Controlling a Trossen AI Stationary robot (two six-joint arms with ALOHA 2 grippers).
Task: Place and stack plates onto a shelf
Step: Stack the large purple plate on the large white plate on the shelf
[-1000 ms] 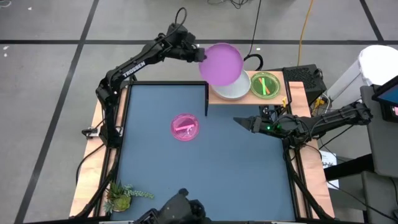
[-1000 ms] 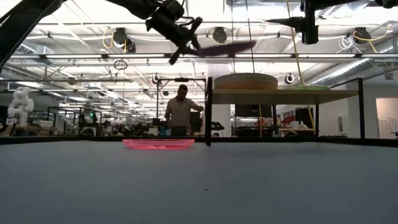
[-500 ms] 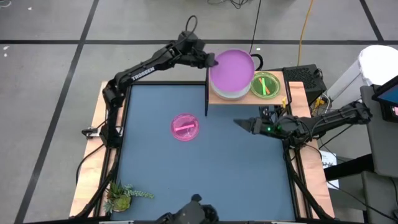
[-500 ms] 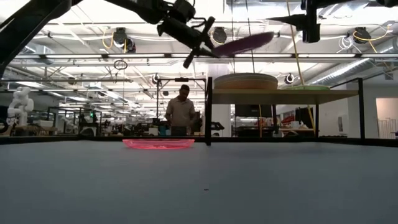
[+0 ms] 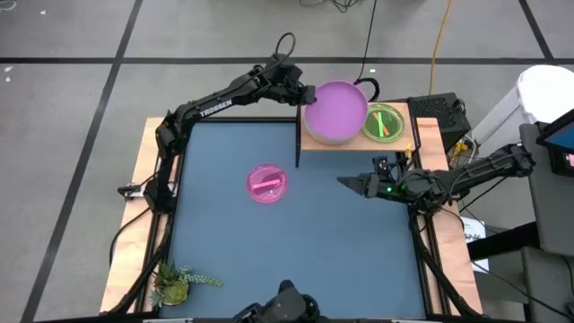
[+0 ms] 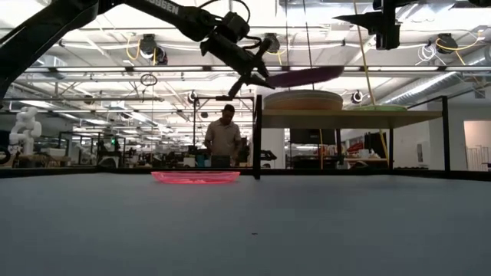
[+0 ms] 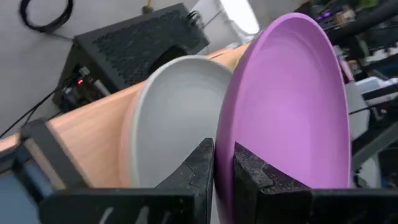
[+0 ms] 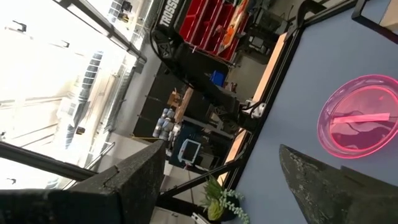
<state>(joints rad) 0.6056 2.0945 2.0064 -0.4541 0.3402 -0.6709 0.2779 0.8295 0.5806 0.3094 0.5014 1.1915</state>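
My left gripper [image 5: 309, 94] is shut on the purple plate [image 5: 339, 109], held just above the shelf [image 5: 359, 141], a light-wood board with a black upright [image 5: 298, 144]. Under it on the shelf sits a stack [image 6: 303, 100] topped by the white-blue plate [image 7: 174, 118]. The green plate [image 5: 383, 122] rests flat on the shelf beside the stack. The pink plate [image 5: 266, 182] lies flat on the blue table. My right gripper [image 5: 343, 179] hovers open above the table's right half, near the shelf's near edge. My left gripper pinches the purple plate's rim [image 7: 231, 134] between its two fingers [image 7: 200, 163], on the edge nearest the table's left. The fingers come from the left, slanting slightly down. The plate is lifted clear above the stack, nearly flat, its far-right edge [image 6: 337, 70] a little higher.
A small potted plant [image 5: 175, 283] stands at the table's near left corner. A black box [image 5: 437, 108] and cables sit beyond the shelf's right end. Wooden rails [image 5: 134, 188] line the table's sides. A person [image 6: 222, 138] stands in the room behind.
My left gripper has carried the purple plate toward the table's right, over the shelf's stack, and then lowered it. The plate tipped up at its right edge midway and has since settled closer to flat, just above the stack. It has stayed shut on the rim.
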